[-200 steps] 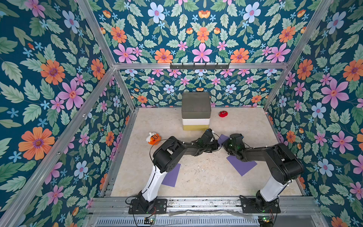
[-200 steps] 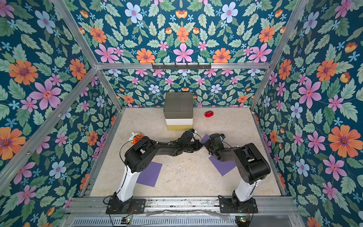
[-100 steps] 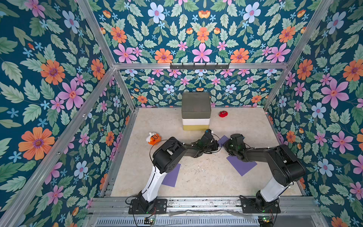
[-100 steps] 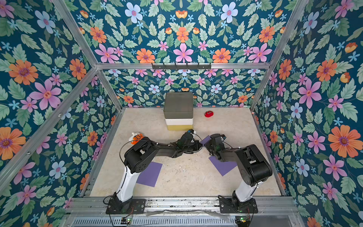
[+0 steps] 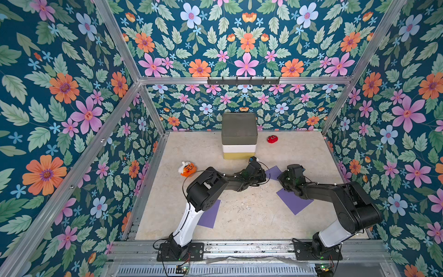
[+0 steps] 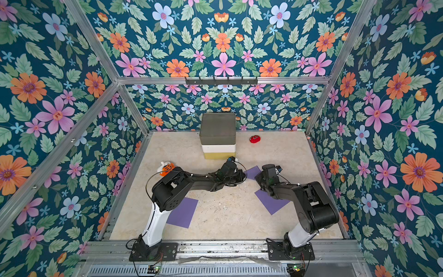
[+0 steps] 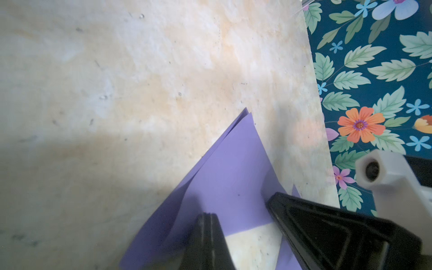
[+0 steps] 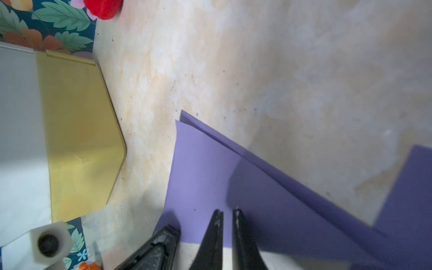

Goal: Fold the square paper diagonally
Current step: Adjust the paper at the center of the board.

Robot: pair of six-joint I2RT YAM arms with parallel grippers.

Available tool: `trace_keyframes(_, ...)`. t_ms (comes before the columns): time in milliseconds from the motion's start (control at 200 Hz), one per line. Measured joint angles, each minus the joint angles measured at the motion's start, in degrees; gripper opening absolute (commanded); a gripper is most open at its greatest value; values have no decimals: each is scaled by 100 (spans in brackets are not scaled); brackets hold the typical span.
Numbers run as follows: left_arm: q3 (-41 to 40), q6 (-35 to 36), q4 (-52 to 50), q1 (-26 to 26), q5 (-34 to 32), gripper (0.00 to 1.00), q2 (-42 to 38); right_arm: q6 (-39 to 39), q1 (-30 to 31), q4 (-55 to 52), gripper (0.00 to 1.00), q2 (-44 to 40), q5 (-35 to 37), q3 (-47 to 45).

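Purple paper [image 8: 201, 168] is lying doubled over near the stacked boxes [image 5: 239, 141], its corners nearly meeting, so the fold is looking mostly done. Left gripper [image 7: 205, 217] is pressing on it clenched; right gripper [image 8: 228, 212] is standing over it, barely parted. Flattening the crease is probably remaining.

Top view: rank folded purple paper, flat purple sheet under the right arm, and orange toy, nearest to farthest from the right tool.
1. folded purple paper, directly at the right tool.
2. flat purple sheet, under the right arm.
3. orange toy, far left edge.
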Motion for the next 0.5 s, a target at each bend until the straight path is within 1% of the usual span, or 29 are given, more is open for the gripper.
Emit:
trace_keyframes(270,37,-17,-79,2,-46,0,-2,-85,-201,-170,15,-332,46,-229)
trace_keyframes(500,42,-17,-83,2,-46,0,2,-188,-343,-251,15,-424,48,-345)
